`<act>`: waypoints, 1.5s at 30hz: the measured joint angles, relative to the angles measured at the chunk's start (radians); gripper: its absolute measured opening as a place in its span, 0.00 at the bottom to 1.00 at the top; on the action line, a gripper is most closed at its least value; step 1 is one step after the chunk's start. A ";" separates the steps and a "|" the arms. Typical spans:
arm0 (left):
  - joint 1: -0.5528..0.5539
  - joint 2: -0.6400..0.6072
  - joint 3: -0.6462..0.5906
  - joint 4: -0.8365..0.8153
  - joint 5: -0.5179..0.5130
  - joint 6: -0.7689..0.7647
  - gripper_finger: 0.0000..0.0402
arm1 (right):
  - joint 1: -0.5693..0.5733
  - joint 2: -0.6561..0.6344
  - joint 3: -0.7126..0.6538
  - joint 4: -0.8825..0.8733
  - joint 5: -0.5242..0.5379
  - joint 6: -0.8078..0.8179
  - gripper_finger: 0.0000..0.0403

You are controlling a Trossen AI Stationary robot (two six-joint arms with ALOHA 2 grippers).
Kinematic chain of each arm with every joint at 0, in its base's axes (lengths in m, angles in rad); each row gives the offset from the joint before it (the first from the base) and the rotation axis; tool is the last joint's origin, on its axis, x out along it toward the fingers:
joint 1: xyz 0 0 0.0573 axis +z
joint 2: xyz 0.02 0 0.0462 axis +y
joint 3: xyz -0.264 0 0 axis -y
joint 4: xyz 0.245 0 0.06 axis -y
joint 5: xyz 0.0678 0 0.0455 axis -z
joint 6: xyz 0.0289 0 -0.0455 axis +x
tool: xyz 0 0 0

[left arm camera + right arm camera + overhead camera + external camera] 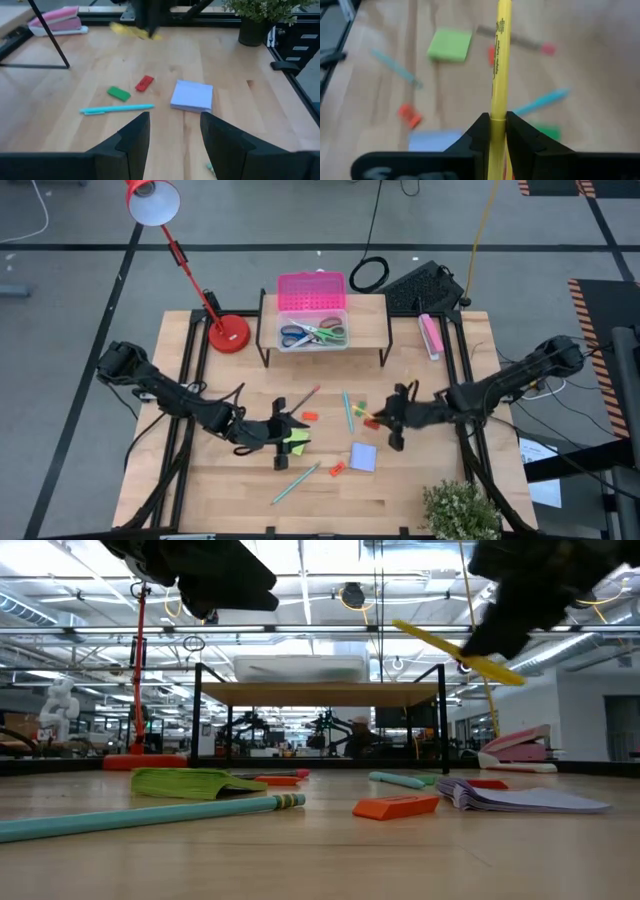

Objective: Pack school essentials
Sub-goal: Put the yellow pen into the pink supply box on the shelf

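My right gripper [386, 420] hangs over the table's middle right, shut on a yellow pencil [500, 60] that shows lifted in the low view [455, 652]. My left gripper [175, 135] stands open well above the green sticky-note pad [298, 442], touching nothing. Flat on the table lie a lavender pad [192, 96], a red eraser [145, 83], a green eraser [119, 93], a teal pen [117, 108], a teal pencil [296, 482] and a reddish pencil [303, 399]. Scissors [312, 333] lie in the clear box. My right gripper pinches the yellow pencil between its two fingers, on a stretch of the shaft [498, 114] toward one end. The pencil runs out ahead of the fingers, in line with them. It is lifted clear of the table and slants in the low view.
A clear box with a pink lid [312, 292] stands on a small black-framed shelf [372, 308] at the far middle. A red desk lamp [228, 333] is at the far left, a pink stapler [431, 335] at the far right, a potted plant [460, 510] at the near right.
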 joint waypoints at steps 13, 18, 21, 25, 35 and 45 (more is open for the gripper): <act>-0.052 0.004 0.000 -0.013 -0.026 -0.059 0.45 | -0.370 0.109 0.315 0.041 -0.166 -0.490 0.09; -0.052 0.004 0.000 -0.014 -0.027 -0.070 0.45 | -0.495 0.259 0.491 0.035 -0.307 -0.579 0.09; -0.058 0.004 0.000 -0.013 -0.027 -0.077 0.45 | -0.545 0.356 0.600 0.006 -0.360 -0.625 0.10; -0.058 0.004 0.000 -0.013 -0.027 -0.079 0.45 | -0.601 0.472 0.742 -0.052 -0.372 -0.700 0.10; -0.083 0.004 0.000 -0.013 -0.045 -0.080 0.45 | -0.740 0.604 0.847 -0.092 -0.399 -0.827 0.10; -0.085 0.004 0.000 -0.014 -0.054 -0.077 0.45 | -0.788 0.650 0.846 -0.099 -0.396 -0.881 0.10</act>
